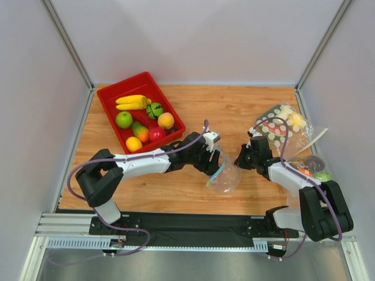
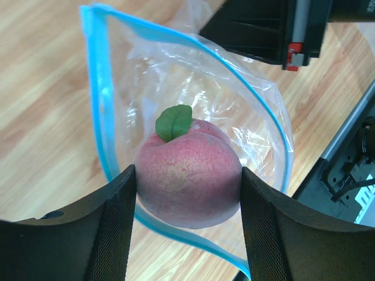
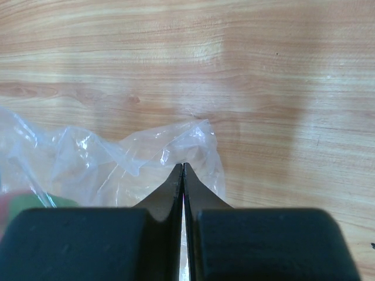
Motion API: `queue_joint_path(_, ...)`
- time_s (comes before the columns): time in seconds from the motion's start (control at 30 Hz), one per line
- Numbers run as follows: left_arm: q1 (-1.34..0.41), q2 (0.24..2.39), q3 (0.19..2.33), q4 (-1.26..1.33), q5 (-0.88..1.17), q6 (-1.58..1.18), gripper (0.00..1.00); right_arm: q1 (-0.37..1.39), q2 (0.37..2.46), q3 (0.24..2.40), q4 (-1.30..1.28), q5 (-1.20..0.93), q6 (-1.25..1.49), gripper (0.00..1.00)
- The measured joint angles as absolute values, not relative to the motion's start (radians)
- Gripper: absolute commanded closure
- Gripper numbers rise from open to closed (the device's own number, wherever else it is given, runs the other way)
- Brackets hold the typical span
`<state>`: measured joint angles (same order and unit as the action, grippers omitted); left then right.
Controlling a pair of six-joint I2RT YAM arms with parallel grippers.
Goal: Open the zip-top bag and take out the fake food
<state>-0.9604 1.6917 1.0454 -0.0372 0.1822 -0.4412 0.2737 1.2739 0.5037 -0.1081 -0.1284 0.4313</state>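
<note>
Left fingers [image 2: 111,228] clamped the pink-red peach [image 2: 187,175], which sat inside the open mouth of the zip-top bag [image 2: 252,111], ringed by its blue zip strip [image 2: 98,105]. Right fingers [image 3: 170,196] were pressed together, pinching the bag's clear film. The bag was at the middle of the wooden surface [image 3: 263,70], between both arms.
</note>
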Motion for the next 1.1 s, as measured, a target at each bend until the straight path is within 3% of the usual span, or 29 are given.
queue_joint_path(0.63, -0.772, 1.415, 0.943, -0.05, 0.21, -0.439, 0.58, 0.274, 1.274, 0.504, -0.108, -0.128, 0.433, 1.0)
queue_joint_path(0.9, -0.485, 1.346, 0.944, -0.095, 0.164, -0.431, 0.58, 0.274, 1.274, 0.504, -0.108, -0.129, 0.433, 1.0)
queue_joint_path(1.1, -0.314, 1.425, 1.015, -0.133, 0.07, -0.419, 0.55, 0.274, 1.274, 0.504, -0.108, -0.129, 0.433, 1.0)
